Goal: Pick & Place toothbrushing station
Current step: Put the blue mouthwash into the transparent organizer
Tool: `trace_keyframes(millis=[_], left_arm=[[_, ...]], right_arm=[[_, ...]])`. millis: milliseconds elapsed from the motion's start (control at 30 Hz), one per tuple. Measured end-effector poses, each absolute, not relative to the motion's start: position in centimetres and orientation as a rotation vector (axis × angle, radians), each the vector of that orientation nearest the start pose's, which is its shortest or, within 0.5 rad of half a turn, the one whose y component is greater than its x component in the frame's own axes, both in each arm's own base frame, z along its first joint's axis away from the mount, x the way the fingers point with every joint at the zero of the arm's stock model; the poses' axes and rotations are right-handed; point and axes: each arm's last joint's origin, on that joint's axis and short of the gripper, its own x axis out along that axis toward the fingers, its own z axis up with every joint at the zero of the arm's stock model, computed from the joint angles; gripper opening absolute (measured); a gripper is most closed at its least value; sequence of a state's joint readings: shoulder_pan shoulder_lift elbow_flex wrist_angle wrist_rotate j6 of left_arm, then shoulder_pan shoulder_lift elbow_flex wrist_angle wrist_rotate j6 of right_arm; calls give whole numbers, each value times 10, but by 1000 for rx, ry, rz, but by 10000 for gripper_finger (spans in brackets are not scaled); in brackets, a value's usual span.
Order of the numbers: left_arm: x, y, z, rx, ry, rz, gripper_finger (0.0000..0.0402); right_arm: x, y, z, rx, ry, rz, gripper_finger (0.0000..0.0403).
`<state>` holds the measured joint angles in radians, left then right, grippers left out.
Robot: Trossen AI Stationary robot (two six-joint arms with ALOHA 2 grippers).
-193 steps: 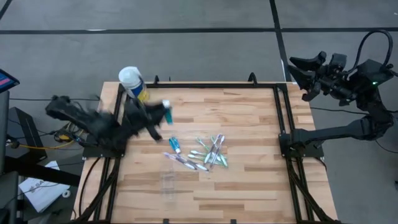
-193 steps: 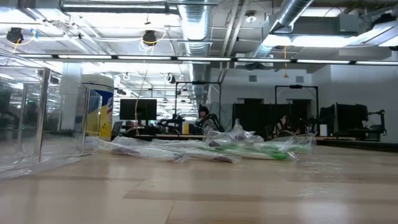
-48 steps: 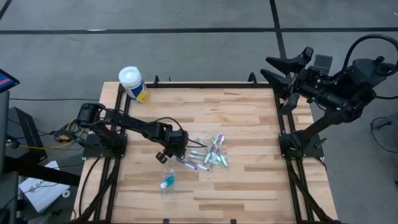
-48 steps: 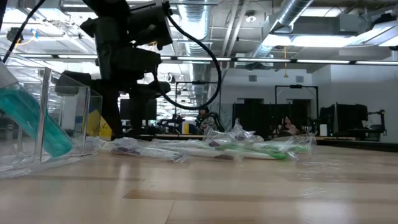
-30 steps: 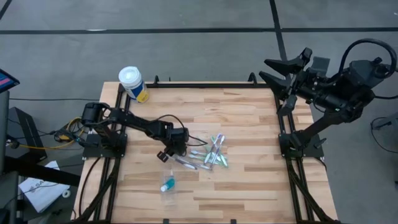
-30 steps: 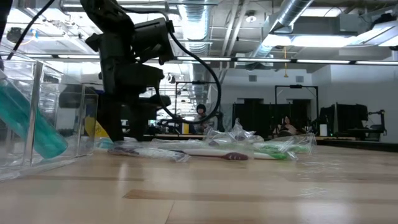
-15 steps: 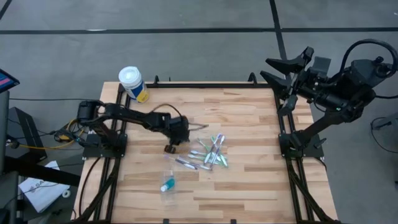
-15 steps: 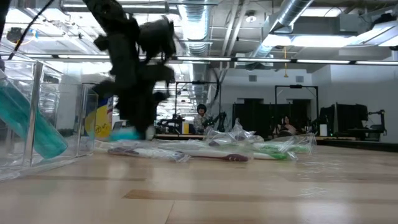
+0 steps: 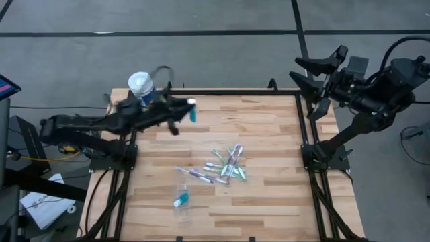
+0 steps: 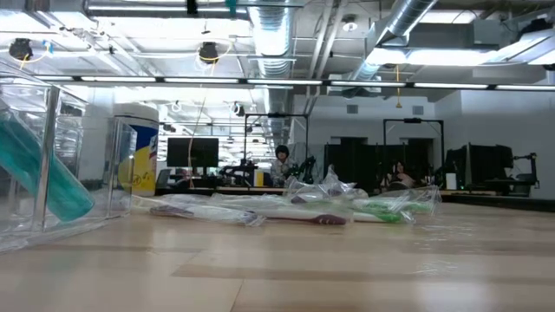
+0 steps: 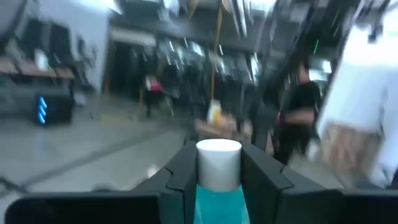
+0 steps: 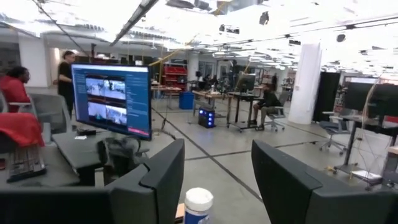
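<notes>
My left gripper point(image 9: 187, 111) is high above the table's far left part, shut on a small teal tube with a white cap point(image 9: 193, 112), which also shows in the left wrist view point(image 11: 218, 180). The see-through holder point(image 9: 180, 198) stands near the front edge with another teal tube point(image 10: 43, 178) leaning inside it. The wrapped toothbrushes lie in a loose pile at mid-table. My right gripper point(image 9: 314, 77) is open and empty, raised beyond the table's far right corner. My left gripper pinches the tube by its white cap point(image 11: 218, 163), between its two fingers point(image 11: 186, 171). The fingers reach about level from the table's left and lie across the tube. The tube is lifted clear, high above the table.
A big white-lidded canister with a yellow label point(image 9: 142, 88) stands at the far left corner, close to my left arm. Black frame rails point(image 9: 304, 128) run along the table's sides. Bare wood lies along the right half point(image 9: 275, 188).
My left gripper has risen from the pile's left side with the teal tube in its fingers. It has gone up and toward the far edge, tipping to about level. The tube is now lifted clear of the table, and the gripper has left the low view.
</notes>
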<state>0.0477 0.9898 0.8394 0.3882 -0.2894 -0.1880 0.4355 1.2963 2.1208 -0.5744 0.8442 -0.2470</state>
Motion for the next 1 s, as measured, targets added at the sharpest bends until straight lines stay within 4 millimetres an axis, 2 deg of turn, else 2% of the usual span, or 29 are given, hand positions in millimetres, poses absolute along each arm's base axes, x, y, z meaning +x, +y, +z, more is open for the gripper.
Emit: trace_keyframes(millis=[100, 233, 500, 633, 767, 1000], left_arm=[[202, -15, 387, -220, -387, 319, 82], [200, -66, 386, -194, -392, 325, 82], [228, -158, 330, -266, -254, 394, 82], [232, -189, 302, -293, -219, 397, 82], [226, -215, 276, -300, -158, 432, 82], [220, -240, 247, -265, -107, 447, 82]], right_arm=[[147, 45, 601, -99, -163, -388, 179], [147, 47, 602, -90, -180, -331, 180], [159, 55, 598, -41, -175, -271, 173], [173, 68, 592, -53, -143, -240, 171], [192, 80, 584, -36, -113, -226, 171], [227, 102, 570, 33, -82, -207, 168]])
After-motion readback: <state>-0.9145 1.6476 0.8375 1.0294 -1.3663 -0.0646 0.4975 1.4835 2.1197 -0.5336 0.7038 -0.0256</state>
